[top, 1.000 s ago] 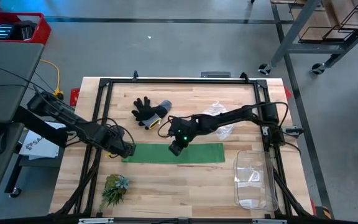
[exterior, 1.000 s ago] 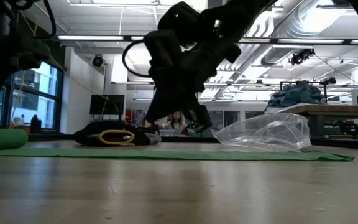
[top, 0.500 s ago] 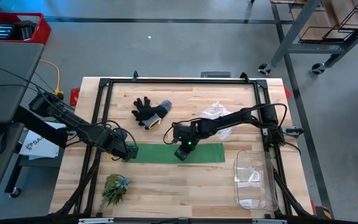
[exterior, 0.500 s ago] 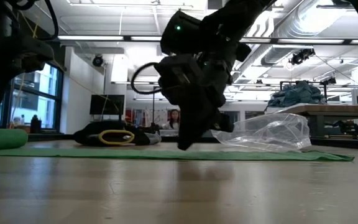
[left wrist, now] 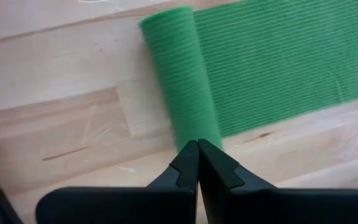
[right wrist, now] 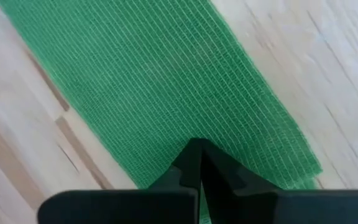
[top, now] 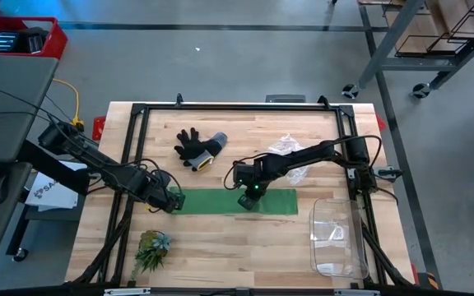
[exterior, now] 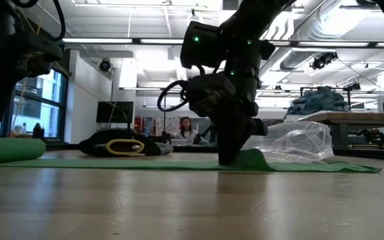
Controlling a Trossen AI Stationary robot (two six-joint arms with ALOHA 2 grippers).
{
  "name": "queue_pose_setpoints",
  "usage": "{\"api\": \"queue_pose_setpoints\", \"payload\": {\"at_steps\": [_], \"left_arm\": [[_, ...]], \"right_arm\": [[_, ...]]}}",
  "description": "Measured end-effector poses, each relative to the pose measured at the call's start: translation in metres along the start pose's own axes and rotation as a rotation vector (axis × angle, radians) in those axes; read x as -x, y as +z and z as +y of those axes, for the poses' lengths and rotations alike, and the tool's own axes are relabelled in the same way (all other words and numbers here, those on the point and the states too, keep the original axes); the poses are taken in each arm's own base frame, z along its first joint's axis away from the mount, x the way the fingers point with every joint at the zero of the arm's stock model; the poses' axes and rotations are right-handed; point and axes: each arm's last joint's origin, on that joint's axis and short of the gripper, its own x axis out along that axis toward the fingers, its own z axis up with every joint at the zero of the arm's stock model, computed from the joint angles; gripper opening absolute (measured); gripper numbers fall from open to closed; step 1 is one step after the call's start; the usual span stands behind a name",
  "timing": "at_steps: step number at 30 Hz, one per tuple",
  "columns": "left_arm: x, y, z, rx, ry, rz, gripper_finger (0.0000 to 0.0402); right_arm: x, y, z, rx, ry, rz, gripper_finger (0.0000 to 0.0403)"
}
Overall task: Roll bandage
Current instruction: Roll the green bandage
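Note:
The green bandage [top: 237, 202] lies flat along the middle of the table, and its left end is rolled into a small roll [left wrist: 180, 81], which also shows in the low view [exterior: 9, 149]. My left gripper [top: 172, 201] is shut, its tips [left wrist: 197, 147] above one end of that roll. My right gripper [top: 248, 198] is shut and stands on the flat strip [right wrist: 160, 87] near its middle; in the low view [exterior: 228, 159] it points down onto the cloth. My left gripper hovers over the roll's end [left wrist: 194, 134] with its shut fingertips, which do not touch it. The roll lies on the table. My right gripper presses its shut fingertips down on the flat strip [right wrist: 194, 134] from above, near mid-length. The cloth rises in a small ridge [exterior: 253, 159] beside the tips.
A black-and-grey glove [top: 196, 149] and a crumpled clear plastic bag [top: 291, 156] lie behind the bandage. A clear container [top: 336, 238] stands at the near right and a spiky plant tuft [top: 152, 249] at the near left.
My right gripper has gone toward the table's right edge and down onto the strip, where the cloth now humps up beside it. My left gripper has gone a little to the right with the roll, and the flat strip's left part has shortened.

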Motion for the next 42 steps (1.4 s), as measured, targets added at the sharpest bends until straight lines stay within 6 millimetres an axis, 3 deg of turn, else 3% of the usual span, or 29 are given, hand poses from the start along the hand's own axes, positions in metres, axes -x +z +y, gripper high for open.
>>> {"api": "queue_pose_setpoints", "payload": {"at_steps": [14, 31, 42], "left_arm": [[-0.002, 0.004, -0.001, 0.018, 0.004, -0.023, 0.0], [-0.039, 0.016, -0.016, 0.1, 0.082, -0.076, 0.0], [-0.038, 0.018, -0.027, 0.123, -0.037, -0.065, 0.0]], "right_arm": [[0.007, -0.008, -0.008, -0.019, -0.07, 0.068, 0.0], [0.007, -0.004, -0.01, -0.014, -0.063, 0.045, 0.0], [0.007, -0.003, -0.009, -0.012, -0.062, 0.025, 0.0]]}}
